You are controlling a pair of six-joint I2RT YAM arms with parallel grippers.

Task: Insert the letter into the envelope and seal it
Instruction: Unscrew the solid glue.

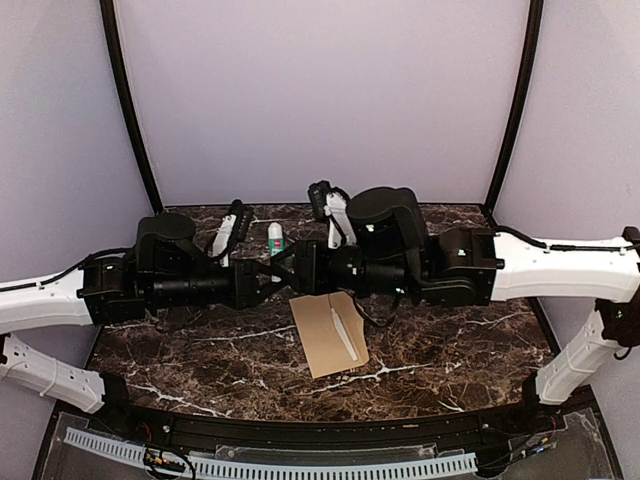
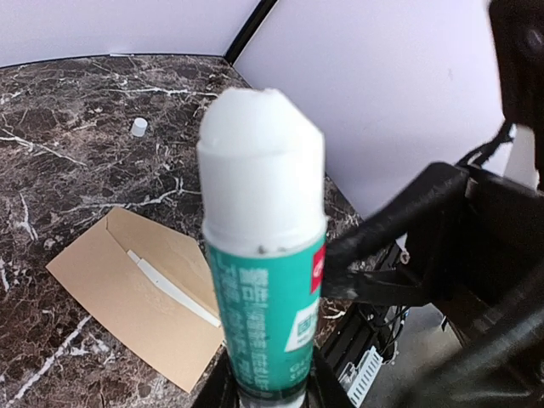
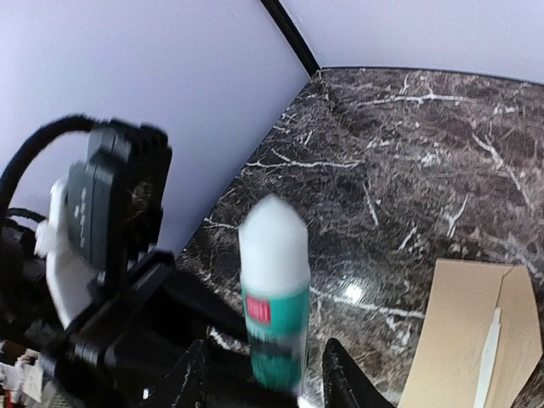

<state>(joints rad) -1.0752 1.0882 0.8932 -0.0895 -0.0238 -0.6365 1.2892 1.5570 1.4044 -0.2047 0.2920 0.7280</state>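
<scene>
**Glue stick held up between my two grippers, envelope flat below**

The surface was a dark brown marble-pattern table (image 1: 200, 350) with white veins. Pale lilac walls (image 1: 320, 90) closed the back and both sides, with curved black frame poles (image 1: 130, 110) at the corners. A black rail and a white slotted strip (image 1: 300, 465) ran along the near edge.

My left gripper (image 2: 270, 391) pinched the base of a white-topped glue stick with a green label (image 2: 263, 255), which stood upright above the table. My right gripper (image 3: 265, 374) faced it. Its fingers stood spread on either side of the stick, with gaps showing, though that view was blurred.

The plain kraft-brown paper envelope (image 1: 322, 345) lay flat, slightly right of centre and well inside every table edge. A thin white strip (image 1: 345, 335) lay along its face.

A small white cap (image 2: 138, 127) sat on the marble toward the back, well apart from the envelope. Bare marble showed left and right of the envelope. Both arms met over the middle and crowded it.
</scene>
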